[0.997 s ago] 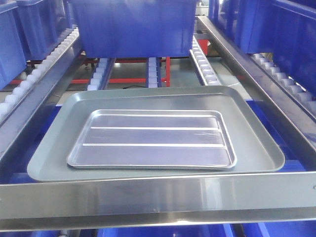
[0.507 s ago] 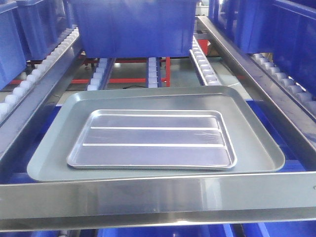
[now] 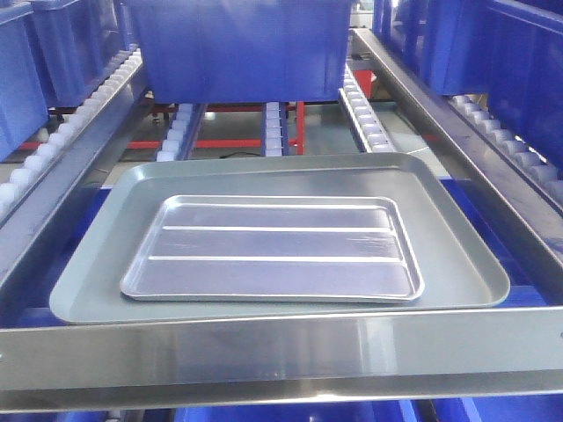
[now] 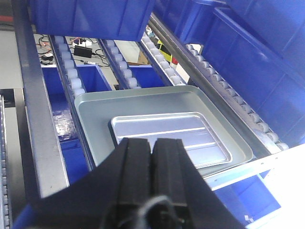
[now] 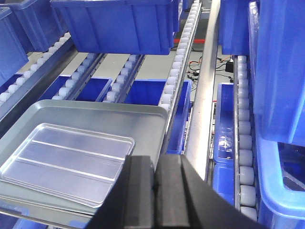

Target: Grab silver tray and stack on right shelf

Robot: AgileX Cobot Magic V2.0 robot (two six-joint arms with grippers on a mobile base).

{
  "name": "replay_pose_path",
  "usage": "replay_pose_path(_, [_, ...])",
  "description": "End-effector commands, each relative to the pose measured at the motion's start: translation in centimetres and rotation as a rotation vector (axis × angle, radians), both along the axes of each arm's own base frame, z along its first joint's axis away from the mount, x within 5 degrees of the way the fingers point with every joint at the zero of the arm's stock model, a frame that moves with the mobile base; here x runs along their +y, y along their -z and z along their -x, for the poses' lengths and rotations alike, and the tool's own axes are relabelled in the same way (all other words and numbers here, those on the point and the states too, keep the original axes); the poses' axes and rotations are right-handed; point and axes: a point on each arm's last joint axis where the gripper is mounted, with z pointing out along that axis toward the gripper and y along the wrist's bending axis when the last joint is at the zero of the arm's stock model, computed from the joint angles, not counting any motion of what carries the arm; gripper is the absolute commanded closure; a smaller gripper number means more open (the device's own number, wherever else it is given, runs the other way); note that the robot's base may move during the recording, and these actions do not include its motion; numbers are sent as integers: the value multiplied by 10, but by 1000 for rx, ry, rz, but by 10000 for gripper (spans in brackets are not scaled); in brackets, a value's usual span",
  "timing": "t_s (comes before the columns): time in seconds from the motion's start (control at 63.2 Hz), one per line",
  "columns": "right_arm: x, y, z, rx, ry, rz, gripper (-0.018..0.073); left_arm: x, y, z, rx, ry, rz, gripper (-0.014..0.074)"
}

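Note:
The silver tray (image 3: 271, 251), shiny with two long ribs, lies flat inside the larger grey-green tray (image 3: 457, 255) on the sloping roller rack, just behind the wide steel front bar (image 3: 281, 352). It also shows in the left wrist view (image 4: 167, 129) and the right wrist view (image 5: 62, 157). My left gripper (image 4: 153, 140) is shut and empty, held back short of the tray. My right gripper (image 5: 156, 160) is shut and empty, off the tray's right corner. Neither gripper shows in the front view.
A big blue bin (image 3: 237, 48) sits on the rack behind the trays. More blue bins stand at the left (image 3: 18, 79) and right (image 3: 519, 61). Rails of white rollers (image 3: 365, 119) and steel side beams (image 3: 440, 114) run along the lane.
The trays sit a hair lower and to the right in the front view. Nothing else has visibly changed.

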Motion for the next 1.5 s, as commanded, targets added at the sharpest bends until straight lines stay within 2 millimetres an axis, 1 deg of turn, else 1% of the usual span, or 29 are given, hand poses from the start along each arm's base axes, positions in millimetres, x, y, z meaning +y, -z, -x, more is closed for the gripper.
replay_pose_path(0.0, [1,-14,0,-96,-12,5,503,-2,-13,1,-60,22,62,689])
replay_pose_path(0.063, [1,-14,0,-96,-12,5,503,-2,-13,1,-55,10,65,689])
replay_pose_path(0.127, [1,-14,0,-96,-12,5,503,-3,-11,1,-102,-13,-9,689])
replay_pose_path(0.222, [1,-14,0,-96,-12,5,503,-4,-1,-1,-166,-89,-85,689])
replay_pose_path(0.269, [1,-14,0,-96,-12,5,503,-3,8,-3,-189,-140,-99,689])
replay_pose_path(0.364, [1,-14,0,-96,-12,5,503,2,33,-6,-188,-279,-93,689])
replay_pose_path(0.491, [1,-14,0,-96,-12,5,503,6,64,-11,-188,-398,-81,689])
replay_pose_path(0.633, [1,-14,0,-93,-11,6,503,11,89,-21,-219,-517,-71,689])
replay_pose_path(0.712, [1,-14,0,-93,-11,6,503,14,102,-24,-279,-568,-49,689])
replay_pose_path(0.76, [1,-14,0,-93,-11,6,503,14,104,-23,-238,-562,-62,689])
replay_pose_path(1.488, [1,-14,0,-93,-11,6,503,14,104,-24,-245,-564,-60,689])
